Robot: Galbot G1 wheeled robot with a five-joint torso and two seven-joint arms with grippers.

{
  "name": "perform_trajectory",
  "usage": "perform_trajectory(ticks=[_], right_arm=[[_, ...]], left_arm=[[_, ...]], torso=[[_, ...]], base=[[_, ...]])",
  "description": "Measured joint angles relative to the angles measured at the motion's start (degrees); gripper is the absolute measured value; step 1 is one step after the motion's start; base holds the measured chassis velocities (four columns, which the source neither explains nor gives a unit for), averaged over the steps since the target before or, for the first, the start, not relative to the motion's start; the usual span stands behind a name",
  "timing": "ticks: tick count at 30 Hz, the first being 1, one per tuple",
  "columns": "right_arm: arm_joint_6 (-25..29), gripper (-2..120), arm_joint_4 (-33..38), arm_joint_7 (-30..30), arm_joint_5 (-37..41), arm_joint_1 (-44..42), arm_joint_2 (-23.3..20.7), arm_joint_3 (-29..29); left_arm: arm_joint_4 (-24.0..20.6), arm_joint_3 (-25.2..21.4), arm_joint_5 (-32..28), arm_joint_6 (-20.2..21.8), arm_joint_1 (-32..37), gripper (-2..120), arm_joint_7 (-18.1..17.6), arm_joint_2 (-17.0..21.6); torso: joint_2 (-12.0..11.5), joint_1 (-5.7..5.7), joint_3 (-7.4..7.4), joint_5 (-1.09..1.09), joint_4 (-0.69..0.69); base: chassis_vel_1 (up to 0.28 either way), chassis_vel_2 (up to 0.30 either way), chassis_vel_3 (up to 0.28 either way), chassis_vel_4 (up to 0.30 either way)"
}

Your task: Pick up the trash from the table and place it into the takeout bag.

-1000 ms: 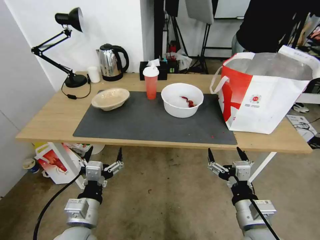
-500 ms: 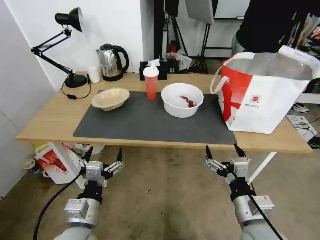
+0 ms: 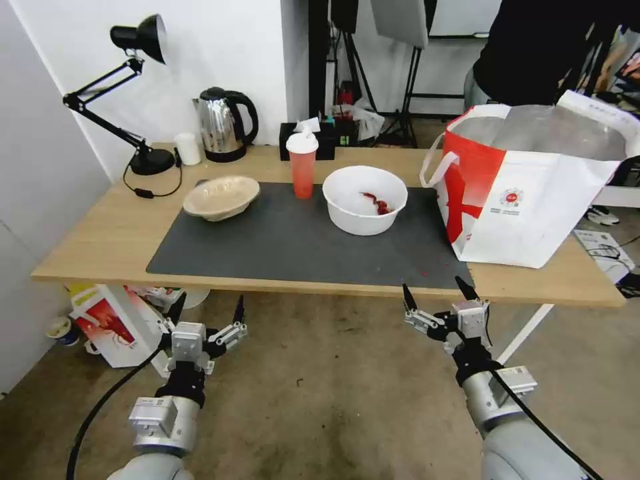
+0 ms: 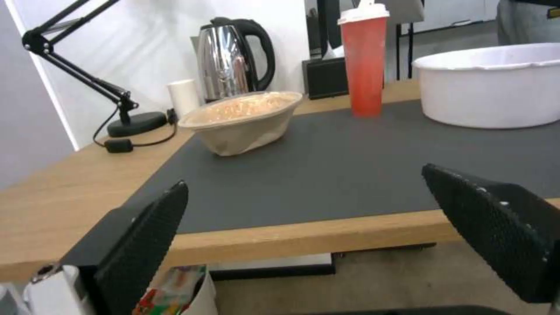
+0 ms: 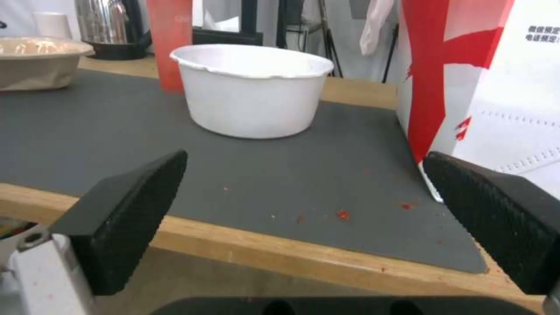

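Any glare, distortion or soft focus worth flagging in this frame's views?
Head view: wide-angle bending curves the table edge, and the foil lining of the takeout bag shines brightly. Left wrist view: the kettle shows reflections, and the near fingertips look soft. Right wrist view: the white bowl is evenly lit with a faint shadow on the mat.

White wall (image 3: 253,40), bare concrete floor (image 3: 333,400), black tripod stands (image 3: 407,80) behind.
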Motion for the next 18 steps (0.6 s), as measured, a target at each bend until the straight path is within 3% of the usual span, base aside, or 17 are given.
perform_trajectory(ticks=[18], right_arm=[[0.44, 100, 0.65, -0.28, 0.08, -0.16, 0.11, 0.89]], left_arm=[[0.0, 0.0, 0.0, 0.0, 0.0, 100, 0.0, 0.0]], torso=[[0.0, 0.01, 0.0, 0.0, 0.01]], base=[[0.0, 0.0, 0.0, 0.0]])
